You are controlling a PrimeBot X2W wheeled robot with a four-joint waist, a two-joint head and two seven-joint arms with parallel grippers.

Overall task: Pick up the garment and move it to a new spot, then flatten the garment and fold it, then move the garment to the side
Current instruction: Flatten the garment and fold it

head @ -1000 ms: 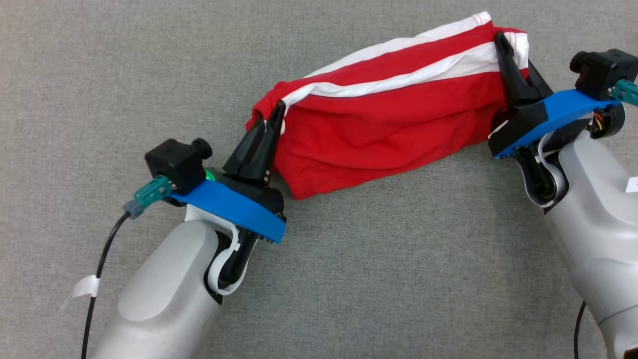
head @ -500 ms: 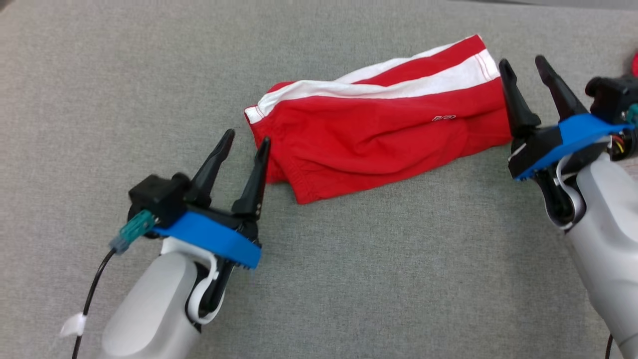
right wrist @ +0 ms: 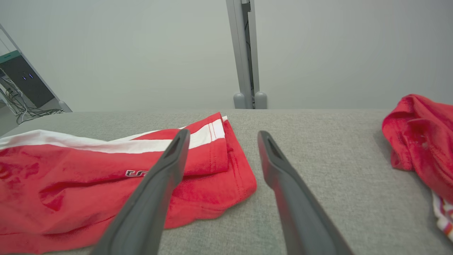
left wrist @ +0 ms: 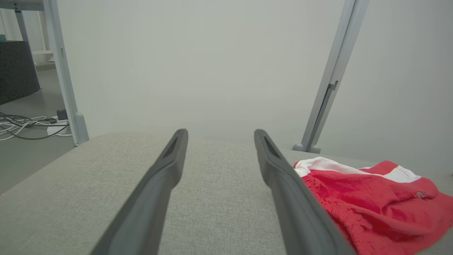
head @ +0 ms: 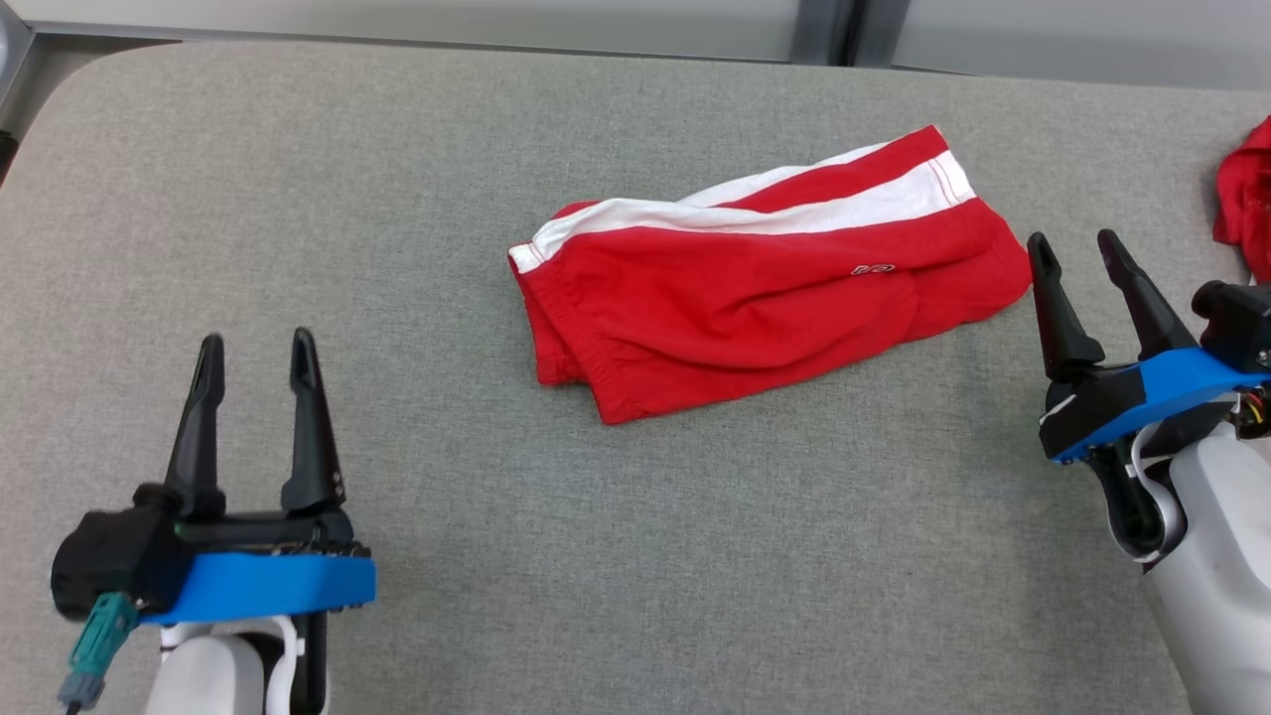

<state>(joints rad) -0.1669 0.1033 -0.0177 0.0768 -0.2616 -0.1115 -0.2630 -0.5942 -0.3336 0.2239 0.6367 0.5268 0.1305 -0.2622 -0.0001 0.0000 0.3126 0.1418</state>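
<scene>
1. Left gripper [head: 256, 341]: its two dark fingers are standing spread wide and gripping nothing. It is hovering over bare cloth at the head view's 8 o'clock, well apart from the garment.
2. Right gripper [head: 1072, 238]: its fingers are likewise gaping wide and carrying nothing. It is hovering at the head view's 3 o'clock, just beside the garment's hem; whether it is touching the hem cannot be told.
3. Red shorts [head: 765, 288], white side stripes, small logo: they are lying folded and slightly rumpled at the centre of the surface. They are at 2 to 3 o'clock from the left gripper and 9 o'clock from the right.
4. Grey padded surface [head: 635, 556]: it is bearing all the items.
5. Second red garment [head: 1246, 199]: it is lying bunched at the surface's edge, at 1 o'clock from the right gripper and apart from the shorts.
6. Metal post [right wrist: 244, 53]: it is standing behind the surface against a pale wall [right wrist: 141, 46].
7. Cables [left wrist: 21, 124]: they are trailing on the floor at the left wrist view's 9 o'clock.
</scene>
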